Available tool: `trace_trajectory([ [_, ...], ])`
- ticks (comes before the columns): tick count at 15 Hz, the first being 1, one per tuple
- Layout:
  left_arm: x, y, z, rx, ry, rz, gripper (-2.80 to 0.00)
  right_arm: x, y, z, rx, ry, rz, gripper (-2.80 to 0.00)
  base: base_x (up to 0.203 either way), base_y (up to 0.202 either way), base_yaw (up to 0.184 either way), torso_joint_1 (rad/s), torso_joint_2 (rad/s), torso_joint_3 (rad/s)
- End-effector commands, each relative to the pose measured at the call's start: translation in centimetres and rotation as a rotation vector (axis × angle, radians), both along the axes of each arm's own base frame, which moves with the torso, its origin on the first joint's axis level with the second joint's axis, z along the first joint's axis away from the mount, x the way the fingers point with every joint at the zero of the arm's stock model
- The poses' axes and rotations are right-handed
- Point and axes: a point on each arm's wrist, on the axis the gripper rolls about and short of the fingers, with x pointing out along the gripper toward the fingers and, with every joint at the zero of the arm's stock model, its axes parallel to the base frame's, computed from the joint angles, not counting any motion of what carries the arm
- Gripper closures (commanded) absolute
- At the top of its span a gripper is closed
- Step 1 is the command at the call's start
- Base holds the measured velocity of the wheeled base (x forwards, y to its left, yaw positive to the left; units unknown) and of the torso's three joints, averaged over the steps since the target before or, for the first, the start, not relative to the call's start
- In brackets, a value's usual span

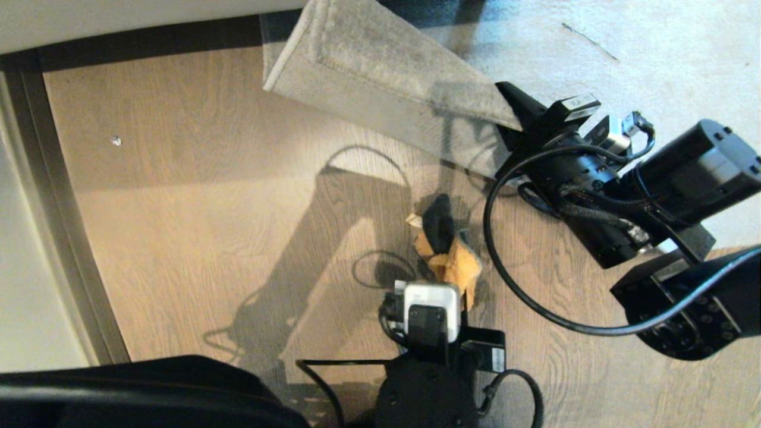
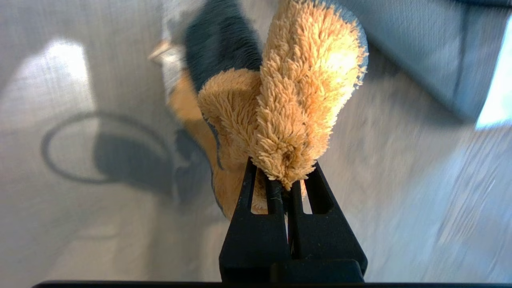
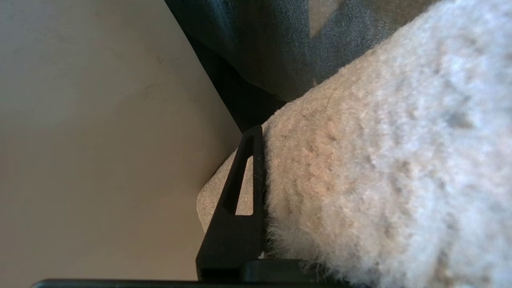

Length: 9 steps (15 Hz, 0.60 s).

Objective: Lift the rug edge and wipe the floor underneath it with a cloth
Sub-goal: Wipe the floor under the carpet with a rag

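The light grey rug edge (image 1: 380, 77) is raised off the floor (image 1: 208, 178), its woven underside showing along the lifted corner. My right gripper (image 1: 515, 116) is shut on that edge. In the right wrist view one black finger (image 3: 246, 180) presses against the rug's pile (image 3: 380, 172), which hides the other finger. The cloth (image 1: 447, 249), mustard-tan with a dark grey face, lies bunched on the wood planks just in front of the lifted edge. My left gripper (image 2: 285, 182) is shut on a tuft of the cloth (image 2: 296, 100), and its arm (image 1: 431, 312) comes in from the near side.
A pale wall with a dark baseboard (image 1: 65, 238) runs along the left, and a dark strip (image 1: 148, 38) runs along the far side. A black bulky shape (image 1: 148, 389) fills the near left corner. A black cable (image 1: 505, 279) loops from the right arm over the floor. A small white speck (image 1: 116, 141) lies far left.
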Motion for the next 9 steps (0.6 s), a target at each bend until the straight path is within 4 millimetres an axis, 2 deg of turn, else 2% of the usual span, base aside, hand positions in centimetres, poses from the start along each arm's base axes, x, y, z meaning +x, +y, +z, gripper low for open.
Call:
trace_trajectory([
  [1,1.6,-1.6,-0.7,-0.061,-0.021,0.028,0.0,-0.2,-0.2,0.4,0.033,-0.037,0.003,0.0,0.0,0.0,0.0,0.0,0.0,0.0],
  [3,4.7,-1.4,-0.7,-0.091,-0.037,0.101,0.0,-0.2,-0.2,0.4,0.033,-0.037,0.003,0.0,0.0,0.0,0.0,0.0,0.0,0.0],
  [5,7.7,0.1,-0.3,-0.106,-0.049,0.181,0.0,-0.2,-0.2,0.4,0.033,-0.037,0.003,0.0,0.0,0.0,0.0,0.0,0.0,0.0],
  [9,13.4,5.4,2.2,-0.148,-0.096,0.348,0.0,-0.1,-0.1,0.4,0.034,-0.038,0.003,0.0,0.0,0.0,0.0,0.0,0.0,0.0],
])
